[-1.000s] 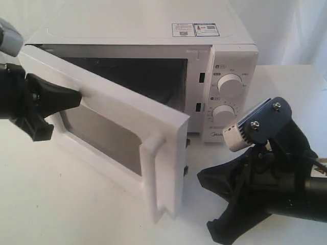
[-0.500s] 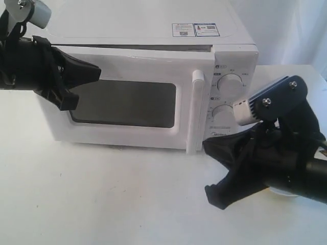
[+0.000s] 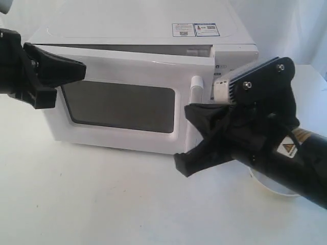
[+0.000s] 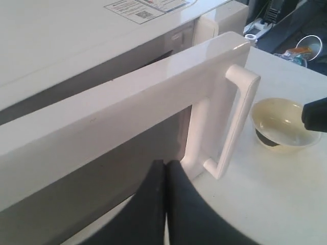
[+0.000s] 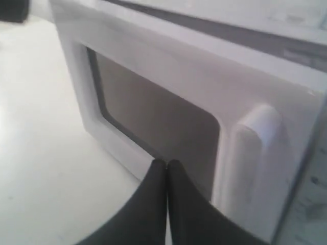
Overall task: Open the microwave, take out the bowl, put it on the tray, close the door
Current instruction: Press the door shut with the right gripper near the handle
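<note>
1. The door stands slightly ajar. Its free edge, with the upright handle, sits off the microwave. The bowl is already out on the table.
2. Your right jaws, clenched on nothing, lie just in front of that handle edge, so they are likely the better pusher.
3. Your left jaws, also clenched and empty, sit toward the hinge end.

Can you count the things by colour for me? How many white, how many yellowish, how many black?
White: 1, the boxy white microwave oven
Cream: 1, the small round cream bowl
Black: 2, the left gripper and the right gripper
Total: 4
</note>
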Controlling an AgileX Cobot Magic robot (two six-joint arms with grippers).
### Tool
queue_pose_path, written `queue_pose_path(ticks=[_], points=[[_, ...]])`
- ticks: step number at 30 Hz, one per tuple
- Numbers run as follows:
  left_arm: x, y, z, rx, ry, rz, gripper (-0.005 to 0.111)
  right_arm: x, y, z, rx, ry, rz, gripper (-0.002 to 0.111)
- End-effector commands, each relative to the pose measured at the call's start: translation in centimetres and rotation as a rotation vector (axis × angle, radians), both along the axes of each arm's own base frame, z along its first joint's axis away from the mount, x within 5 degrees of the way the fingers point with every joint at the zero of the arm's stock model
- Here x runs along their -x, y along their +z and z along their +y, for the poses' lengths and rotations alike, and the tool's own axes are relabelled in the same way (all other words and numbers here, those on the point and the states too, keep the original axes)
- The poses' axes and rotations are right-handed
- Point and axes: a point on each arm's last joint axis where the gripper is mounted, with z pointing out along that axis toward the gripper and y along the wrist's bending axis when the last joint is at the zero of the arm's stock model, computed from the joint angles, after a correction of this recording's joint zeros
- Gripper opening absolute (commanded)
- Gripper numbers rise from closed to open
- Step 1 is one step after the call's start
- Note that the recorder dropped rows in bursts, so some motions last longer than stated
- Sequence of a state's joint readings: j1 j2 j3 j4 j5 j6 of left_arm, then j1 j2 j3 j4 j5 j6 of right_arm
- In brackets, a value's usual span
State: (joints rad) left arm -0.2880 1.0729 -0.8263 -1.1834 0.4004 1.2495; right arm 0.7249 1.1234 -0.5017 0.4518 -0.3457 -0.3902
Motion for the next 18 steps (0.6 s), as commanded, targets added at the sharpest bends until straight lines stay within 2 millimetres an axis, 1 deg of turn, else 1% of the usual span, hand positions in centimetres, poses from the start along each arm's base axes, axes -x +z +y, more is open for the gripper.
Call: queue_pose_path(ticks=[1, 5, 7, 8, 10, 14, 18], points=[[1.5, -0.6, 0.4, 0.009, 0.007, 0.002, 0.000, -0.3, 0.8, 2.0, -0.150, 0.046, -0.125, 0.000], [2.5, -1.4, 0.8, 0.004, 0.019, 0.010, 0.000, -1.6, -0.3, 2.8, -0.204, -0.006, -0.166, 0.000], [2.9, -1.7, 1.0, 0.003, 0.026, 0.009, 0.000, -2.3, -1.1, 3.4, -0.228, -0.021, -0.160, 0.000], [3.2, -1.8, 1.2, 0.006, 0.045, 0.002, 0.000, -3.0, -1.8, 3.9, -0.240, -0.033, -0.150, 0.000], [3.8, -1.9, 1.5, 0.015, 0.065, -0.008, 0.000, -4.0, -2.5, 4.9, -0.237, -0.040, -0.152, 0.000], [4.8, -2.2, 1.9, 0.025, 0.070, -0.018, 0.000, -5.5, -2.6, 6.2, -0.248, -0.050, -0.160, 0.000], [5.0, -2.0, 1.9, 0.028, 0.070, -0.026, 0.000, -6.8, -2.8, 5.7, -0.241, -0.195, -0.181, 0.000]])
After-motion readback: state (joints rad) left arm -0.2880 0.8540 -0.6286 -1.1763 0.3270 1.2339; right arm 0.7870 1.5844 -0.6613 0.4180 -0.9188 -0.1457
